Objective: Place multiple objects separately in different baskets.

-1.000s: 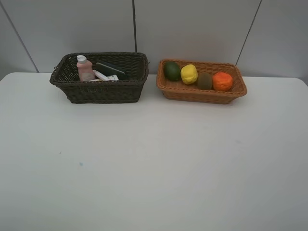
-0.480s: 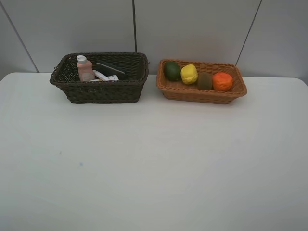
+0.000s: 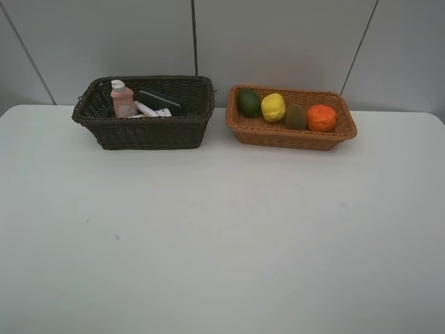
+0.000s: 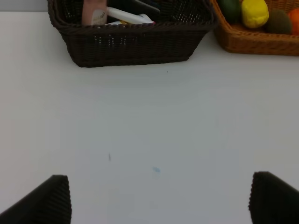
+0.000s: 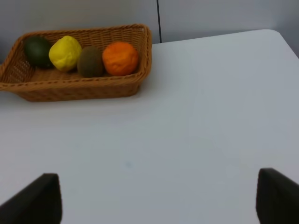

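Baskets sit side by side at twelve o'clock on the white table [image 3: 222, 236], close but apart. From the high camera I see the dark brown basket [image 3: 146, 132] toward eleven o'clock, holding the small pink bottle with white cap [image 3: 123, 100] upright at its left end, the white-and-red marker [image 3: 147, 109] lying beside it, and the dark green eraser block [image 3: 161, 101] leaning behind. Something pale shows low under the marker; I cannot make out what it is.

The orange-tan basket [image 3: 292, 136] toward one o'clock holds a row, left to right: dark green avocado [image 3: 248, 102], yellow lemon [image 3: 273, 107], brown kiwi [image 3: 296, 117], orange [image 3: 321, 117], each touching its neighbour.

Left claw [image 4: 161, 200]: wide, holding nothing, fingers [image 4: 51, 200] over bare table, well apart from the dark basket. Right claw [image 5: 159, 200]: wide too, holding nothing, over bare table short of the tan basket.
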`<state>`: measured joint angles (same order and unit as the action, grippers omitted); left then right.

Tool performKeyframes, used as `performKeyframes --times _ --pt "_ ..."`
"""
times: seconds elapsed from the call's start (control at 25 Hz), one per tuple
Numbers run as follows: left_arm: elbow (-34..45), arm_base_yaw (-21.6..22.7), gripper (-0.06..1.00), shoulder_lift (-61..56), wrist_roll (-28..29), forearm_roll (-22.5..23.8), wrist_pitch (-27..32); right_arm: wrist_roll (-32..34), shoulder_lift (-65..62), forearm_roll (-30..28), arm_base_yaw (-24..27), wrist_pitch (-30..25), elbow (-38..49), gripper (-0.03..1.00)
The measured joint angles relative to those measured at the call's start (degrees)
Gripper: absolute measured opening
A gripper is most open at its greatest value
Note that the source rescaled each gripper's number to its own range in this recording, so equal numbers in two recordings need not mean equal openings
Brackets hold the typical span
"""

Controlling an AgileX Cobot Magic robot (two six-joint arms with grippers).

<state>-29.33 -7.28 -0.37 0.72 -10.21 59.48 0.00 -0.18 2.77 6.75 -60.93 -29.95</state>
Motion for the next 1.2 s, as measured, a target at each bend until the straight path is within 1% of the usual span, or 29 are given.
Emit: performKeyframes --times 0.68,0.96,1.2 --pt "0.00 0.00 1.00 0.00 0.00 0.00 0.00 0.00 0.00 0.00 -0.05 0.00 0.00 0.96" --pt "0.00 0.00 1.00 0.00 0.00 0.00 0.00 0.00 0.00 0.00 -3.10 0.00 0.00 0.96" --pt "0.00 0.00 1.00 0.00 0.00 0.00 0.00 0.00 0.00 0.00 -3.29 0.00 0.00 0.96"
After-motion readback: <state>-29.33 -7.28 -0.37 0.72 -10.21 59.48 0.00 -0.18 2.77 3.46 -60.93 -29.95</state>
